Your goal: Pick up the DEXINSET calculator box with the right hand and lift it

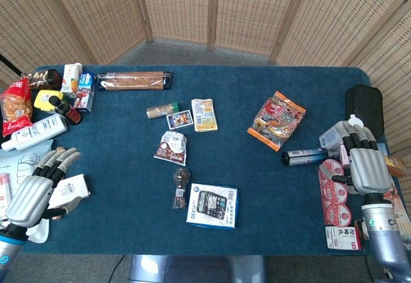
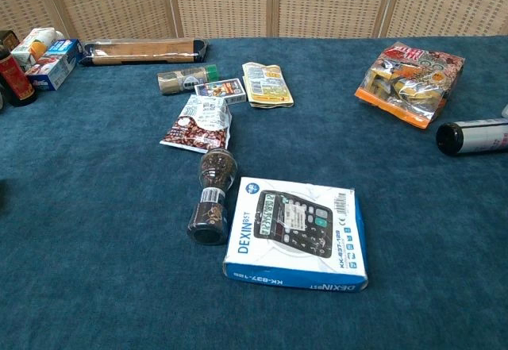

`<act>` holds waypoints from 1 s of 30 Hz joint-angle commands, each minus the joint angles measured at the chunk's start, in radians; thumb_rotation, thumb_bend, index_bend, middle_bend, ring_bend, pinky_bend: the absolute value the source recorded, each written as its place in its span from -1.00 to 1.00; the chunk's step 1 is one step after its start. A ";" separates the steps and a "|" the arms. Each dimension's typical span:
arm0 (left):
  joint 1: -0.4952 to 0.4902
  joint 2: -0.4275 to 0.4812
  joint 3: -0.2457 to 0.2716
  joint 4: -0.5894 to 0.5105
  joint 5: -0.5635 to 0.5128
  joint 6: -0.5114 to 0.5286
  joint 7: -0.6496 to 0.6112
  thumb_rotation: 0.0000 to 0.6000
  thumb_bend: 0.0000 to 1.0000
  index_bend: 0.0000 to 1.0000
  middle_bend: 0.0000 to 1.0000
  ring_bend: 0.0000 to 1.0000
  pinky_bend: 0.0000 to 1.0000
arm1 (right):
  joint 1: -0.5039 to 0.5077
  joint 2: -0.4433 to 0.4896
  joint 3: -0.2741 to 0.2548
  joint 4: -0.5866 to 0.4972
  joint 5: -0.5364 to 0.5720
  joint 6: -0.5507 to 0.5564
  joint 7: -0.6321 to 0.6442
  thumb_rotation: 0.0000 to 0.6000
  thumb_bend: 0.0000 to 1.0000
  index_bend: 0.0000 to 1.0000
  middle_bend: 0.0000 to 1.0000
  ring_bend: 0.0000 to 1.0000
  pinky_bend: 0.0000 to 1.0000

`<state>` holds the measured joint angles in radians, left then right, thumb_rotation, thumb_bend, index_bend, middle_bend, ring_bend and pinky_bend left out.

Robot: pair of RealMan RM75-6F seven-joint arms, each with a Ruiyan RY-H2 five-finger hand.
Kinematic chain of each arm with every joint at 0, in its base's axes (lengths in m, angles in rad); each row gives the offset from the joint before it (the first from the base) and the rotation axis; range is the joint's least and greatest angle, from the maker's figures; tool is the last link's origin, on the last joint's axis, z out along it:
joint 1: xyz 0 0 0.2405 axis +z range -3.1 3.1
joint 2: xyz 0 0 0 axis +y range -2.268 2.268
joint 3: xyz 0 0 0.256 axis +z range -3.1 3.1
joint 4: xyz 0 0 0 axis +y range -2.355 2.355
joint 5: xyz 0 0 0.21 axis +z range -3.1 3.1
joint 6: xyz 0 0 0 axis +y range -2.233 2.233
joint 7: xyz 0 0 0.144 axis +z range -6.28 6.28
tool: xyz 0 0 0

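The DEXINSET calculator box (image 1: 212, 205) (image 2: 296, 232) is white and blue and lies flat near the table's front edge, at about the centre. My right hand (image 1: 364, 162) rests far to its right at the table's right edge, fingers extended and apart, holding nothing. My left hand (image 1: 40, 189) sits at the front left corner, fingers spread over a small white box (image 1: 69, 191), gripping nothing. Neither hand shows in the chest view.
A pepper grinder (image 2: 211, 195) lies just left of the calculator box. Behind it are a coffee pouch (image 2: 198, 123), cards and a snack packet (image 2: 267, 84). An orange snack bag (image 1: 277, 120), a dark can (image 1: 307, 156) and yoghurt cups (image 1: 335, 199) lie near my right hand.
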<state>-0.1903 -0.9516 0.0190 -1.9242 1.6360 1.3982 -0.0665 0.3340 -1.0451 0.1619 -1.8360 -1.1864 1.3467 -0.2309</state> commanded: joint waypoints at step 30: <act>-0.023 -0.009 -0.009 0.000 -0.006 -0.031 -0.004 1.00 -0.36 -1.00 -1.00 -1.00 -1.00 | 0.093 0.074 -0.102 -0.051 -0.269 -0.254 0.005 0.49 -0.50 -1.00 -1.00 -1.00 -1.00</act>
<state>-0.2121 -0.9597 0.0103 -1.9240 1.6312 1.3684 -0.0715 0.4071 -0.9788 0.0722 -1.8890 -1.4293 1.1201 -0.2423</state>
